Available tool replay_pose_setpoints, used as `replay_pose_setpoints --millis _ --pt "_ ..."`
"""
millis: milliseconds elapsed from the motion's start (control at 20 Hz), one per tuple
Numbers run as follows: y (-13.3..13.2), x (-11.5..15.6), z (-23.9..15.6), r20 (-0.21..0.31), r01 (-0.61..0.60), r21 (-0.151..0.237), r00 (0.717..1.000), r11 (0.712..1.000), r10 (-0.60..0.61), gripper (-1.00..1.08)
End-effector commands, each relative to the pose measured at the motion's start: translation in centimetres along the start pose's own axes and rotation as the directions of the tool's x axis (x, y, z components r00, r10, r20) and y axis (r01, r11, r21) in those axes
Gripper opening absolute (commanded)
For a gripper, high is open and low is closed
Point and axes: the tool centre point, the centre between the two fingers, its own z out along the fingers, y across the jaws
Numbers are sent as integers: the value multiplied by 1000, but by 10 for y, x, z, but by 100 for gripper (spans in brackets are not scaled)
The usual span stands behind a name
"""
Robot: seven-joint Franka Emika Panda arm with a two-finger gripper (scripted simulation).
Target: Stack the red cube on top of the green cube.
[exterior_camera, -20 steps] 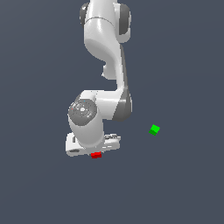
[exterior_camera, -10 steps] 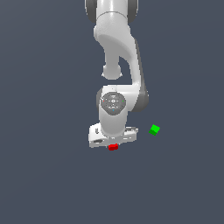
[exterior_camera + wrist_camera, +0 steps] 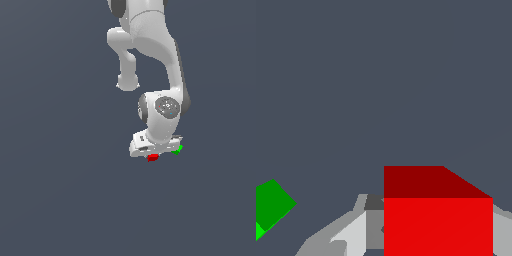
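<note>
Gripper (image 3: 152,155) fingers clamped on red cube (image 3: 153,157); green cube (image 3: 177,149) just beside, toward exterior view's right, probably slightly lower.

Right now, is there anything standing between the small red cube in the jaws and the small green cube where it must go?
Nothing visible does. The small bright red cube sits in the gripper, and only bare grey floor separates it from the small bright green cube.
</note>
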Motion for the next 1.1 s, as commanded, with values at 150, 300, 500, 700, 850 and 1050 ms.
replay_pose_setpoints --millis 150,300,500,700,850,1050 --pt "-61 -19 9 0 0 0 1000 1000 0 -100" --pt "-91 -28 13 0 0 0 1000 1000 0 -100" --pt "-121 -36 17 0 0 0 1000 1000 0 -100" --pt "-140 -41 20 0 0 0 1000 1000 0 -100" --pt "-145 -42 21 0 0 0 1000 1000 0 -100" --pt "-146 -42 21 0 0 0 1000 1000 0 100"
